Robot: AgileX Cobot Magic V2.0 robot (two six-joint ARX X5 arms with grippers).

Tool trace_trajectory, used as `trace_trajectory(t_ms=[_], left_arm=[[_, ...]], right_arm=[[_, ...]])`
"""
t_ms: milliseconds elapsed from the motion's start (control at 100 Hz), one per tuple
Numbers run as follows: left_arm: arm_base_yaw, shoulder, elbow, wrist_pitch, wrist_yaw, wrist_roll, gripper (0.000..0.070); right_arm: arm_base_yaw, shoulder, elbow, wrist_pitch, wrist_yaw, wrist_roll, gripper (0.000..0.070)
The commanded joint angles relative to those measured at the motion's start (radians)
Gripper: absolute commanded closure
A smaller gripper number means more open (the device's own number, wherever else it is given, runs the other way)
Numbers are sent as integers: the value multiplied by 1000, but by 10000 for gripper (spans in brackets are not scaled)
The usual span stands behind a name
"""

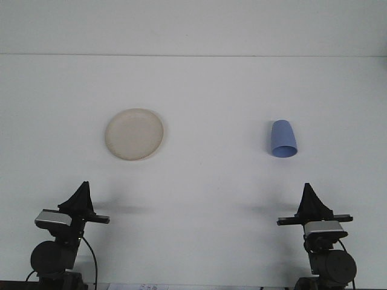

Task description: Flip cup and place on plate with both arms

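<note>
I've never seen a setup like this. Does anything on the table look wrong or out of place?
Only the blue cup: it lies on its side, mouth facing the near side, far right of the empty cream plate. Nothing looks spilled or damaged.

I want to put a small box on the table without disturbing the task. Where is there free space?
The widest bare patch lies between the cream plate and the blue cup. The far strip behind both, up to the table's back edge, is bare too, as is the near middle between the left gripper and right gripper. Nowhere is crowded.
</note>
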Motion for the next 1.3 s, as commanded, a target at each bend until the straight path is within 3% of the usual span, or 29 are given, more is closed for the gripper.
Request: trace_trajectory(t_ms=[0,270,570,810,940,1050,1290], left_arm=[[0,-1,-19,13,3,-2,685],[0,-1,-19,13,3,-2,685],[0,-1,-19,14,3,-3,685],[0,-1,-19,13,3,-3,685],[0,-1,-19,13,3,-3,685],[0,-1,-19,13,3,-3,685],[0,-1,-19,13,3,-3,685]], right_arm=[[0,-3,-2,13,0,-14,700],[0,-2,19,54,11,-16,700],[0,231,316,-263,224,-20,700],[0,505,483,-264,237,-35,700],[-6,632,482,-209,237,22,534],[-21,754,454,-146,235,22,423],[-39,965,330,225,184,54,411]])
